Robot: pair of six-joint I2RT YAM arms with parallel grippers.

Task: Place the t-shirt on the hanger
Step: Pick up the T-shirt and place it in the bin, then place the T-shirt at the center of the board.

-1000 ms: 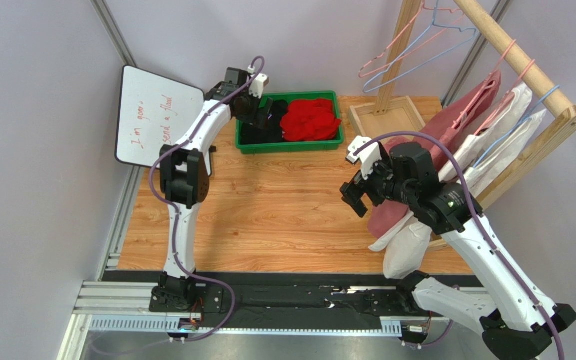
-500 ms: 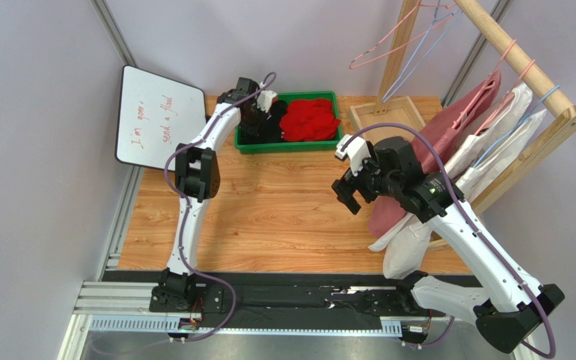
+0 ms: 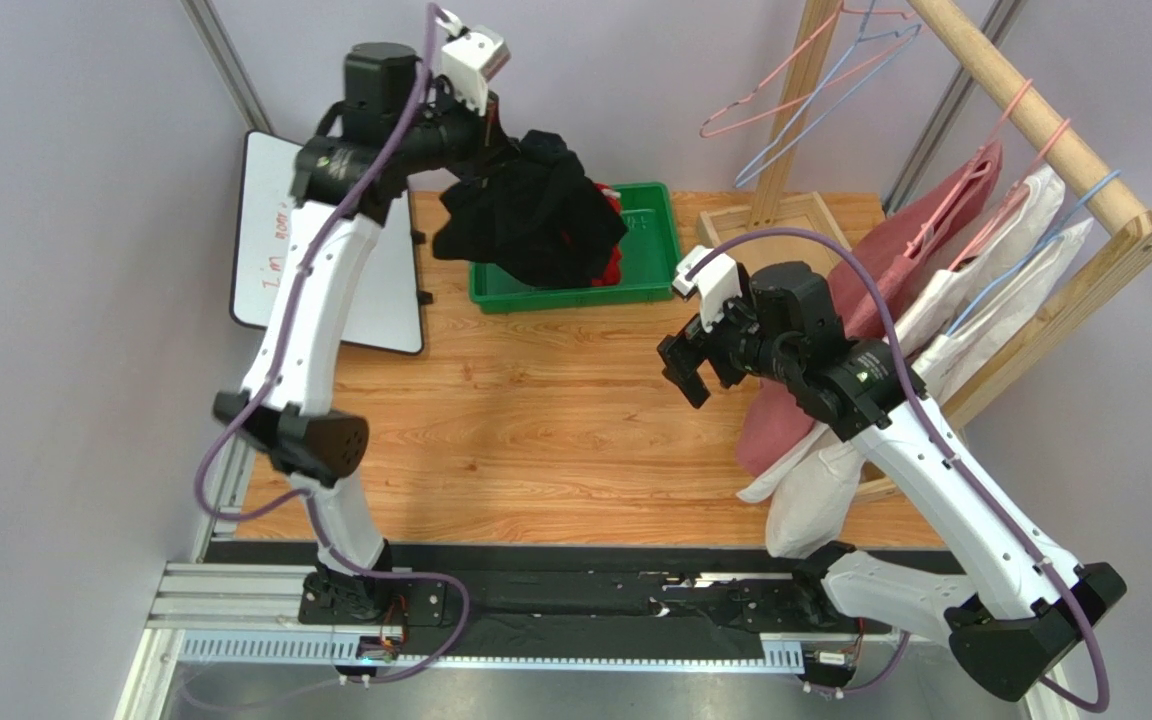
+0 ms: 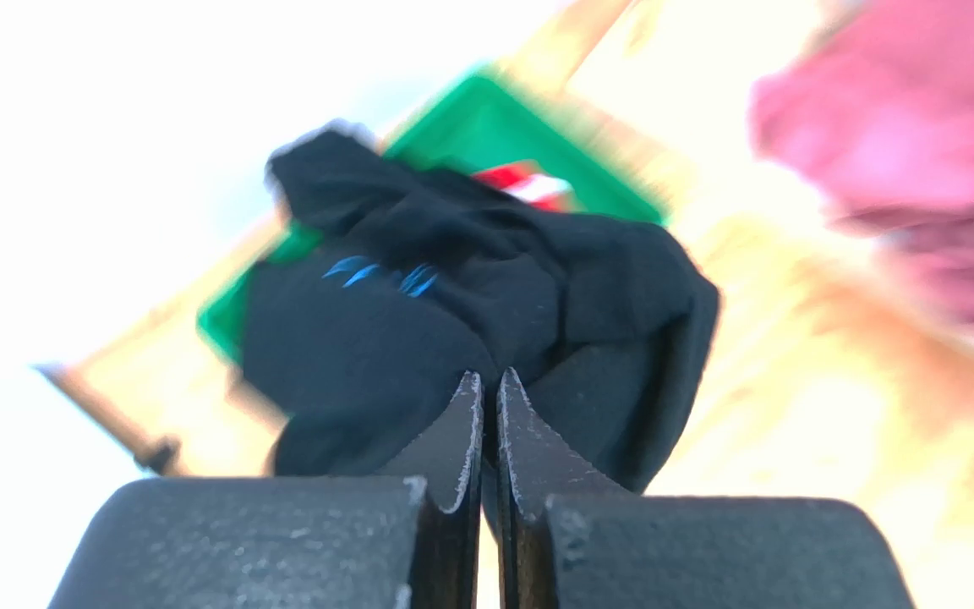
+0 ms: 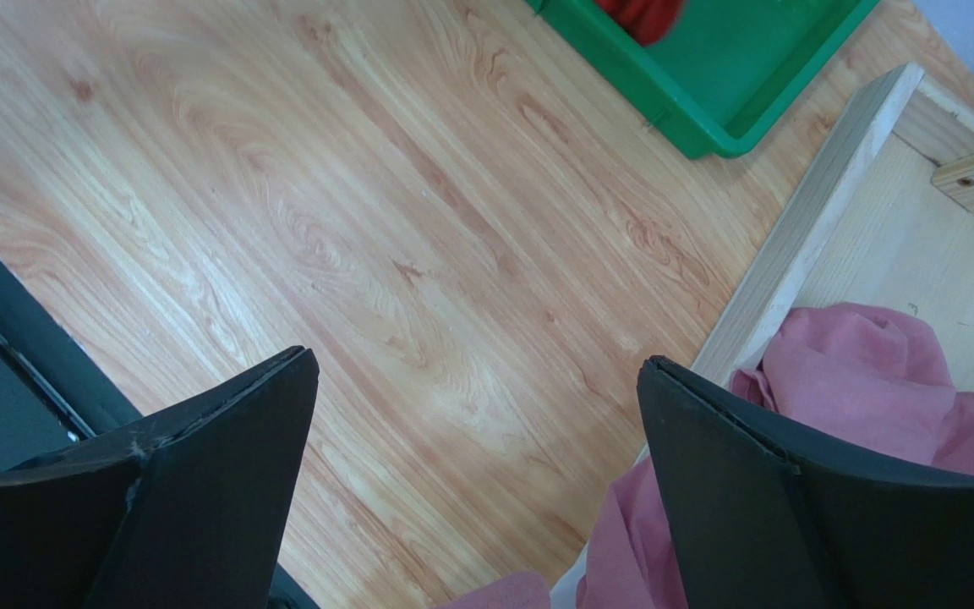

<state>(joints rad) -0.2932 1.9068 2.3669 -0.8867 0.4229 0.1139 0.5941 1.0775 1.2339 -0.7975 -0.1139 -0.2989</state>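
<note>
The right gripper (image 5: 477, 368) hovers with its dark, flat-faced jaws wide and empty over the grained wooden table (image 5: 365, 254). A soft pink shirt (image 5: 861, 381) is bunched just to its right. Farther off, the left gripper (image 4: 486, 381) has its ridged black fingers pinched tight on the t-shirt (image 4: 454, 292), whose crumpled black cloth dangles below it, over the green plastic tray (image 3: 567, 296). Beyond, to the right of both, the thin blue wire hanger (image 3: 823, 120) hangs at the far end of the wooden rack (image 3: 1048, 128).
</note>
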